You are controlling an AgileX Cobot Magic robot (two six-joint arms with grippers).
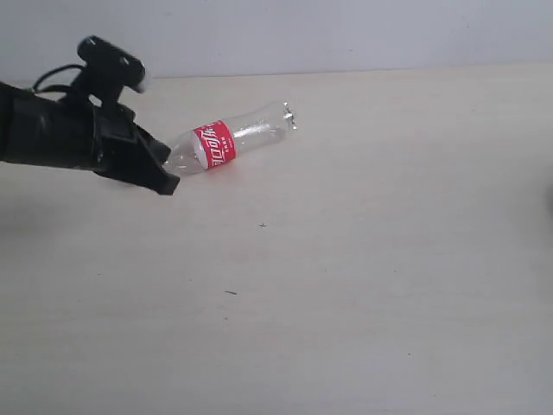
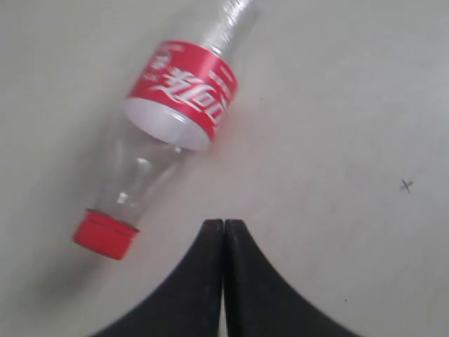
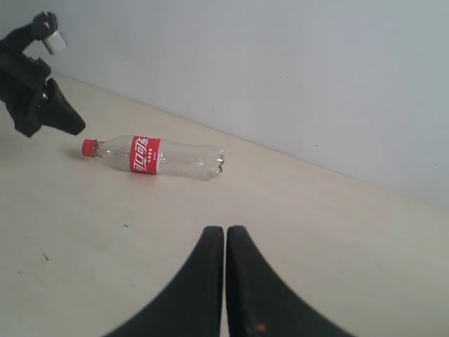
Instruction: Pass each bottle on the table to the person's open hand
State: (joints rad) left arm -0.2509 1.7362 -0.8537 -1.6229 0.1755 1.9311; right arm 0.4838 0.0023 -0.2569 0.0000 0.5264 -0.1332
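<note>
One clear bottle with a red label [image 1: 226,143] [image 2: 175,105] [image 3: 158,155] lies on its side on the pale beige table [image 1: 346,285]. Its red cap [image 2: 104,234] [image 3: 88,147] points toward my left gripper [image 1: 168,183] [image 2: 224,225]. That gripper is shut and empty, hovering just beside the cap end, apart from the bottle. My right gripper [image 3: 225,232] is shut too, holding nothing, well away from the bottle; the exterior view does not show it. The yellow, milky white and butterfly-label bottles are out of view. No hand is in view.
A pale wall [image 1: 346,35] runs behind the table's far edge. Small dark specks [image 1: 262,226] mark the tabletop in front of the bottle. A dark shape [image 1: 549,201] shows at the right edge of the exterior view.
</note>
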